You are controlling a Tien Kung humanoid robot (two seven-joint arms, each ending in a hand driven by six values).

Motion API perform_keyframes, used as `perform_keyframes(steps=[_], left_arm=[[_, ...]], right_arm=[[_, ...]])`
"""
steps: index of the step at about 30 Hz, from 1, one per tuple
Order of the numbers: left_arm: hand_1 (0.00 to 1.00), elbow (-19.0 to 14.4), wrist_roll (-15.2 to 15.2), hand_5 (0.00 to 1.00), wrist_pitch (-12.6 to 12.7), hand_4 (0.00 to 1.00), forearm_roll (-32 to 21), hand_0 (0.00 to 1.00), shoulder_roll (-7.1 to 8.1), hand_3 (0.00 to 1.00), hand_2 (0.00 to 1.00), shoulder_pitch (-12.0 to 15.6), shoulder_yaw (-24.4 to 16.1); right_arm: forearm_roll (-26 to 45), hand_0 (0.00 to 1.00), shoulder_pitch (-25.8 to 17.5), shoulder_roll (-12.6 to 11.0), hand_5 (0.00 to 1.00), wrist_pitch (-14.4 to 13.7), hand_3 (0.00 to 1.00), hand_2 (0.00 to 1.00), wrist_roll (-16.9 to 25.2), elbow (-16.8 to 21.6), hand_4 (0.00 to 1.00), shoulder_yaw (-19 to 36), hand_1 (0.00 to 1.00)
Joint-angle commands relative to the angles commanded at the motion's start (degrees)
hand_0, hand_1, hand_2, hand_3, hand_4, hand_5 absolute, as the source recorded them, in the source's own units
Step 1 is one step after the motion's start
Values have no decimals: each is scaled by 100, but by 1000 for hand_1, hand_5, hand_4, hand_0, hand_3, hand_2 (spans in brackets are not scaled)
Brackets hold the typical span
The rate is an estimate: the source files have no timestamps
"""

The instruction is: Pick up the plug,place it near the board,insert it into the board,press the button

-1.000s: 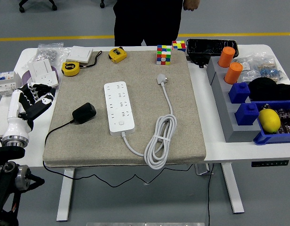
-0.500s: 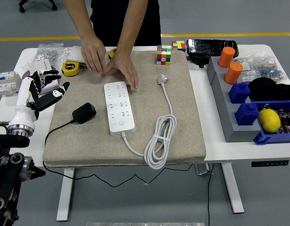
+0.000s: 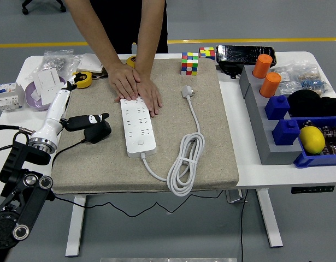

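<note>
Left hand (image 3: pixel 80 117), white and black with 5 fingers, reaches in over the beige mat (image 3: pixel 211 158), fingers spread and holding nothing, thumb stretched toward the black plug adapter (image 3: pixel 98 131), which lies just right of and below the palm, touching or nearly so. Its black cable (image 3: pixel 66 149) trails left and down off the mat. The white power strip (image 3: pixel 137 125) sits just right of the plug, long axis running away from the robot, and a person's 2 hands (image 3: pixel 136 87) press down on its far end. Right arm out of view, so the left hand is the one to grasp
</note>
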Motion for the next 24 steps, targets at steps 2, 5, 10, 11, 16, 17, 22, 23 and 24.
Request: perform_keyframes(steps=[2,5,10,11,16,17,22,23,24], left_arm=[[985,120,0,228,-5,998,-25,998,12,971,954,-39,154],[974,347,-18,223,-16,998,-63,998,12,945,933,-84,357],[974,714,-61,223,-2,998,-31,998,-14,945,933,-158,496],[974,797,-75,224,11,998,0,998,-20,920,927,-184,510],[974,1189,-124,224,59,998,190,998,-72,920,927,-317,511],[973,1276,-138,219,75,998,250,998,-94,904,921,-350,496],[973,1579,-184,219,149,998,492,998,-172,904,921,-446,426],[943,1613,-187,217,160,998,528,997,-180,867,865,-457,421],[943,1641,-191,217,170,998,545,997,-186,867,865,-466,418]], right_arm=[[-2,842,4,-4,859,3,803,781,-1,0,998,-11,788],[-8,842,2,-13,858,8,802,779,-5,0,998,-22,786],[-37,842,-20,-27,858,16,802,779,-18,0,998,-22,786],[-43,842,-21,-29,857,17,801,774,-20,0,998,-22,784],[-23,842,-9,-33,857,20,801,774,-15,0,998,-49,784],[-27,842,-7,-34,856,21,799,772,-16,0,998,-47,782],[-25,842,-11,-32,856,26,799,772,-16,0,998,-54,782],[-33,841,-14,-31,856,27,800,771,-21,0,998,-47,782],[-40,841,-16,-31,856,27,800,771,-23,0,998,-40,782]])
